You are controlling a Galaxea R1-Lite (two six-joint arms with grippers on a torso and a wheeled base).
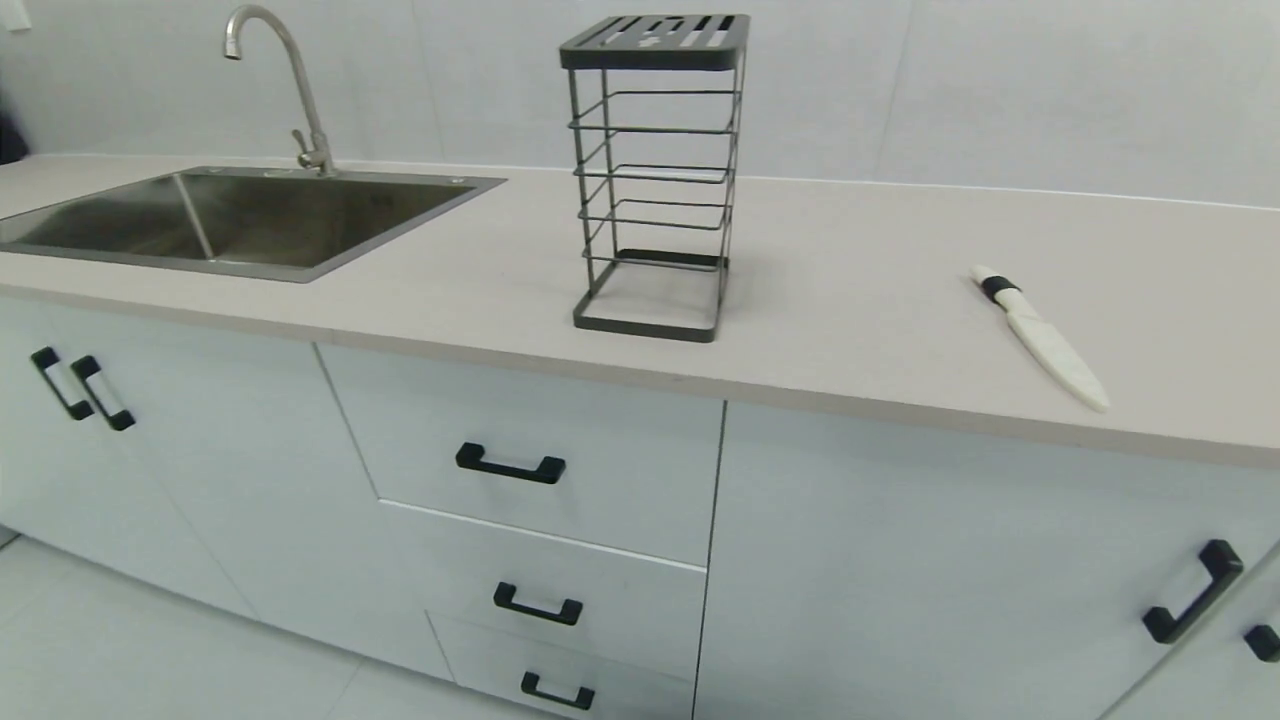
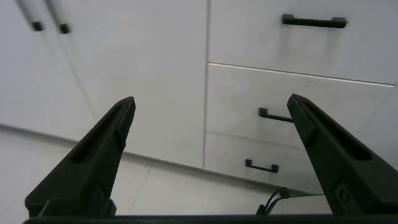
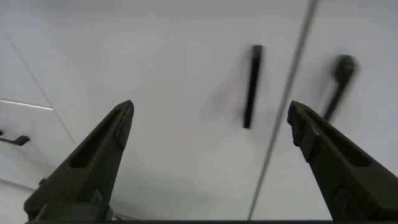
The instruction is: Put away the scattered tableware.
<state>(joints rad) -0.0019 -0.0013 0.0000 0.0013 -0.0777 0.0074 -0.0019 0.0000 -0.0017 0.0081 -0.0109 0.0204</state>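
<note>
Right of frame, knife [image 1: 1040, 336] lies well apart from rack [image 1: 655, 180].
Left gripper [image 2: 210, 118] and right gripper [image 3: 210, 118] gape wide, empty; the right would best pinch the knife's banded end.

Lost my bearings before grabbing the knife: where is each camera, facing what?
Head view: on the head, looking down at countertop, rack, knife, sink.
Left wrist view: on that wrist, faces the drawers past the open left gripper.
Right wrist view: on that wrist, faces cabinet doors past the open right gripper.
Shared: head and left wrist views show the drawers.
</note>
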